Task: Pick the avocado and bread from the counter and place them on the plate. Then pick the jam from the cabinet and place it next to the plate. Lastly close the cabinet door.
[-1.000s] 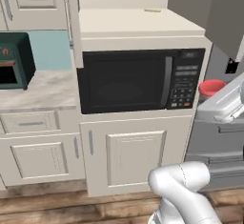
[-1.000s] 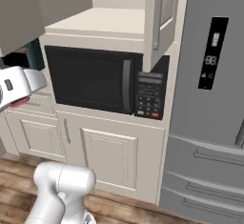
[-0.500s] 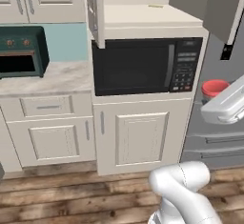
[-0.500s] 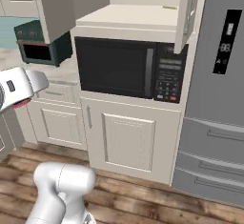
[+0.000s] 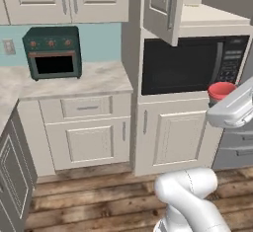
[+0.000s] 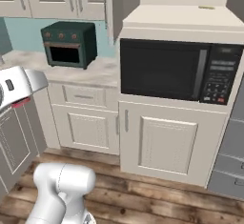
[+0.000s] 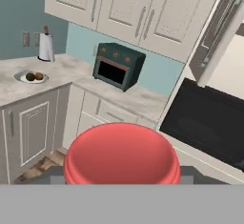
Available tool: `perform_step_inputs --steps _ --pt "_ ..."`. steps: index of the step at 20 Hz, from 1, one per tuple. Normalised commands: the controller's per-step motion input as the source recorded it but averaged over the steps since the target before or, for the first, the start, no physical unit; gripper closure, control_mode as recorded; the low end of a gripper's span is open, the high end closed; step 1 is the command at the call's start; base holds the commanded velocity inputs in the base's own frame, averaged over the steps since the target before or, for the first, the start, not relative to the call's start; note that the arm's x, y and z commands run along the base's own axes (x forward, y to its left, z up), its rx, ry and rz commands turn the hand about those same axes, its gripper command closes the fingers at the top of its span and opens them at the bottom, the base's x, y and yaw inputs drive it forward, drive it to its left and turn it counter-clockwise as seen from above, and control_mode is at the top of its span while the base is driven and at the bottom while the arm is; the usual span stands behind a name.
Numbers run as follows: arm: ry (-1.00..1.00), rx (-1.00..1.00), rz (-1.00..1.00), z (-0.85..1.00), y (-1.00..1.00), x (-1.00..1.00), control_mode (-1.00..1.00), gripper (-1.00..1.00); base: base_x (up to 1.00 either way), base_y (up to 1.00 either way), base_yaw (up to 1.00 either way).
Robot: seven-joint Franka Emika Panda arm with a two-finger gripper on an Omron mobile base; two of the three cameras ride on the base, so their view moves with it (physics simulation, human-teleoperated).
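My gripper [image 5: 226, 103] is shut on the jam [image 5: 221, 90], a squat jar whose round red top [image 7: 121, 154] sits low in the hand view and hides the fingertips. Far off to the left in that view, the plate [image 7: 21, 78] rests on the beige counter [image 7: 62, 68] and carries the dark avocado [image 7: 30, 77] and the orange-brown bread [image 7: 39, 76] side by side. The cabinet door [image 5: 163, 9] stands open above the microwave [image 5: 190, 65], baring the pale shelf of the cabinet [image 5: 212, 16]. In the right base view my hand [image 6: 16, 88] hangs at the left edge.
A dark green toaster oven [image 5: 52, 51] stands on the counter [image 5: 86, 80] left of the microwave. A paper towel roll [image 7: 45, 46] stands behind the plate. Cream base cabinets [image 5: 89, 137] run below, with wooden floor [image 5: 89, 196] in front. A grey fridge front [image 6: 231, 170] sits at the right.
The whole scene has slid to the right in both base views, so the base has moved; the toaster oven and counter have come into view. The jam stays in my gripper.
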Motion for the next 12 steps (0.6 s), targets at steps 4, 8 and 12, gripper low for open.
perform_step_inputs --steps 4,8,12 --pt "0.00 0.00 0.00 0.00 0.00 0.00 1.00 1.00 -0.23 1.00 -0.12" --pt "0.00 0.00 0.00 0.00 0.00 0.00 1.00 1.00 -0.20 1.00 -0.11" --pt "0.00 0.00 0.00 0.00 0.00 0.00 1.00 1.00 -0.14 1.00 -0.10"
